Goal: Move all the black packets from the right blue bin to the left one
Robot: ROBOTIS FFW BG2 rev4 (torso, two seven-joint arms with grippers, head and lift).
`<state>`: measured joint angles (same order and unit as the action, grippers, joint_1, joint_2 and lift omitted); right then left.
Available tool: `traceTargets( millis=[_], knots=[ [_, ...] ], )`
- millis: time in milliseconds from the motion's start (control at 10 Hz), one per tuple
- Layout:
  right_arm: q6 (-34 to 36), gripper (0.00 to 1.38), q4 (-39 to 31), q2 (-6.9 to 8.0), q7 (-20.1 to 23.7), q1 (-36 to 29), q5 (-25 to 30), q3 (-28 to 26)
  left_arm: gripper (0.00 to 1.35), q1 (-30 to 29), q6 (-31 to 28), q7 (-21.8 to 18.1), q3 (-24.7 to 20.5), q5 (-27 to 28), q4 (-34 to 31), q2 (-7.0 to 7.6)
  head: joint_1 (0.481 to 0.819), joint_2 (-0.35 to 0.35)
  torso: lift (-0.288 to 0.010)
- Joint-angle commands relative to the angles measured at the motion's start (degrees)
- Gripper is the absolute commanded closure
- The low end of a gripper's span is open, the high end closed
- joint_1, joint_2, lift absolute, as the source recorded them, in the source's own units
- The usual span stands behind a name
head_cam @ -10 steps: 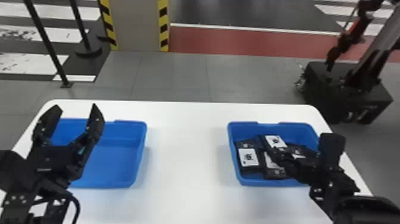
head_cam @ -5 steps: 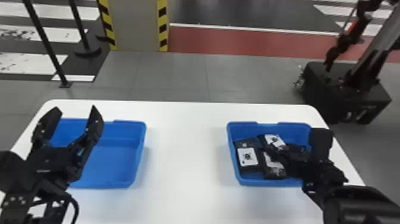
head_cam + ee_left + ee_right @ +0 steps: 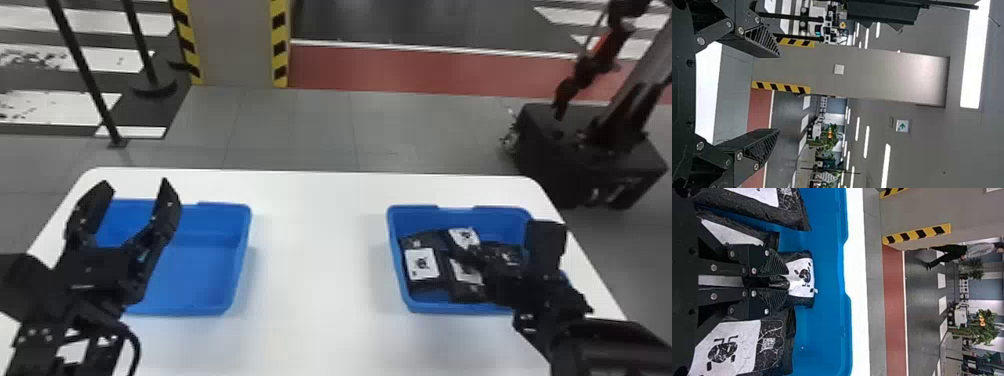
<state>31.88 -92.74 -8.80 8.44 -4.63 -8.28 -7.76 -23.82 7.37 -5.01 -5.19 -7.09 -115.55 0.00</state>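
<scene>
- White plastic-looking table (image 3: 320,300) under it all, a bin at each side of the frame.
- Left blue bin (image 3: 205,270), left of the frame: no packet visible inside, so the moving is all still to do, I'd judge.
- Right blue bin (image 3: 440,306), right of the frame: it holds the black packets, at least four by my look.
- The right arm (image 3: 590,345) has slid slightly leftward in the frame over the last second, over that bin, while the left arm hasn't stirred. I take that as settling onto the first packet; a lift ought to come next.
- Left gripper (image 3: 137,186), by the left bin at the left of the frame: fingers wide apart, nothing between them.
- Right gripper (image 3: 786,282), down in the right bin: fingers drawn together, clamped on a pinch of one packet.
- That pinched packet (image 3: 798,299) sits inside the right bin, among the others, its free end pointing at the far wall. Its long axis seems to run near to far, but the gripper hides part, so I can't swear to it.
- The leftmost packet (image 3: 425,285) has its long axis near to far too, a touch askew.
- White label (image 3: 799,286) of the pinched packet: facing up, crumpled near the fingertips. A small pinch like that could slip.
</scene>
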Motion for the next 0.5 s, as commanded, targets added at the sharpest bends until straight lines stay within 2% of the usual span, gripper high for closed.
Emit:
traceTargets(
  millis=[0,200,400],
  knots=[
    [-2.21,1.16,-3.09,0.10,-0.09,-2.53,-2.53,-0.06,0.38,-0.08,0.93,0.00,0.09,-0.47,0.45,-0.15,0.695,-0.066,-0.110],
    [-4.60,1.16,-15.61,0.36,-1.06,-10.13,-3.85,-0.15,0.38,-0.08,2.05,0.00,0.79,-3.19,0.87,-0.15,0.695,-0.056,-0.110],
    [-8.82,1.16,-29.95,0.36,-2.20,-18.85,-4.46,-0.15,0.38,1.04,-2.87,-1.14,2.64,-8.82,0.45,-0.15,0.695,-0.045,-0.110]
  ],
)
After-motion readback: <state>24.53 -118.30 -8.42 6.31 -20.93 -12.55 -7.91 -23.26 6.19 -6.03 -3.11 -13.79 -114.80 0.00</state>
